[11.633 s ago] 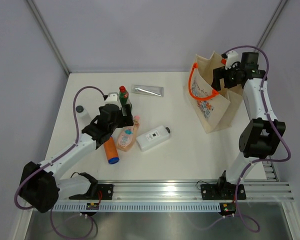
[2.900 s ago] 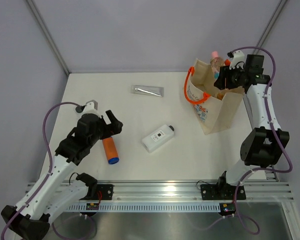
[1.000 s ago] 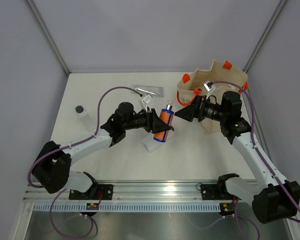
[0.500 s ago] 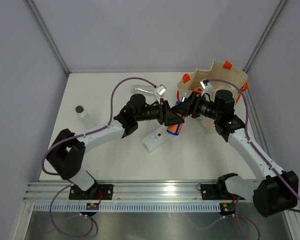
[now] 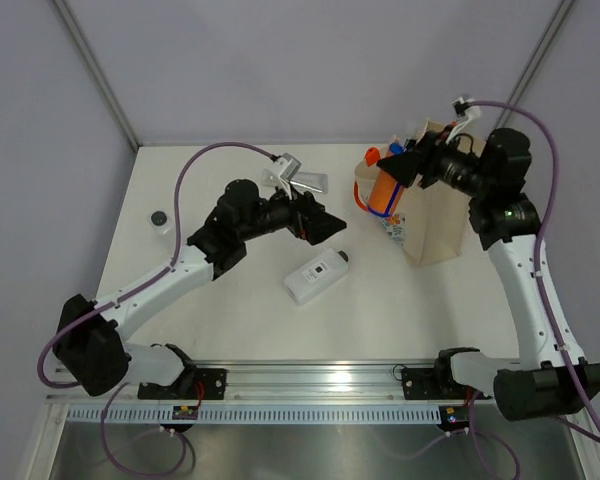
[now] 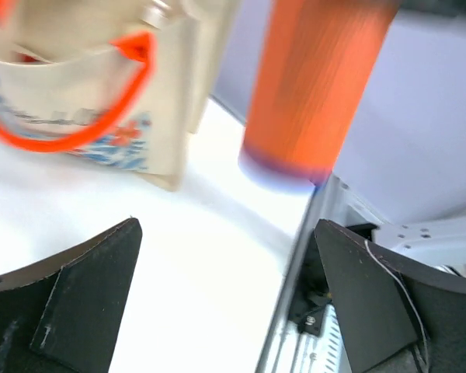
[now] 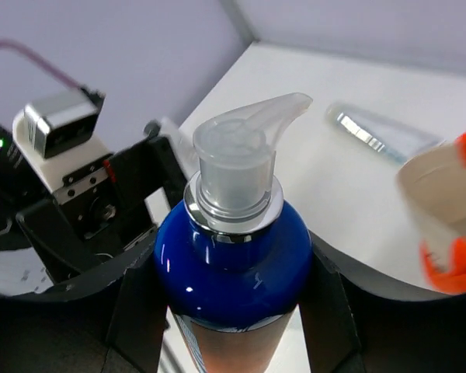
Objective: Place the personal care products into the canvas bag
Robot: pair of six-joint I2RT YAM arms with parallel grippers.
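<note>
My right gripper (image 5: 398, 172) is shut on the orange cylinder with the blue cap (image 5: 384, 194) and holds it in the air, cap end up, beside the canvas bag (image 5: 442, 222). In the right wrist view the blue cap (image 7: 231, 256) and its clear pump sit between the fingers of my right gripper (image 7: 231, 303). My left gripper (image 5: 318, 224) is open and empty left of the bag. From the left wrist the orange cylinder (image 6: 318, 85) hangs ahead of my left gripper (image 6: 225, 303), next to the bag (image 6: 101, 116). A white flat bottle (image 5: 314, 275) and a silver tube (image 5: 308, 181) lie on the table.
A small dark-capped item (image 5: 158, 218) stands at the table's left side. The bag's orange handle (image 5: 365, 192) hangs over its left side. The aluminium rail (image 5: 320, 380) runs along the near edge.
The orange cylinder passed from my left gripper to my right one. The left gripper opened and drew back left; the right arm lifted the cylinder up beside the bag.
</note>
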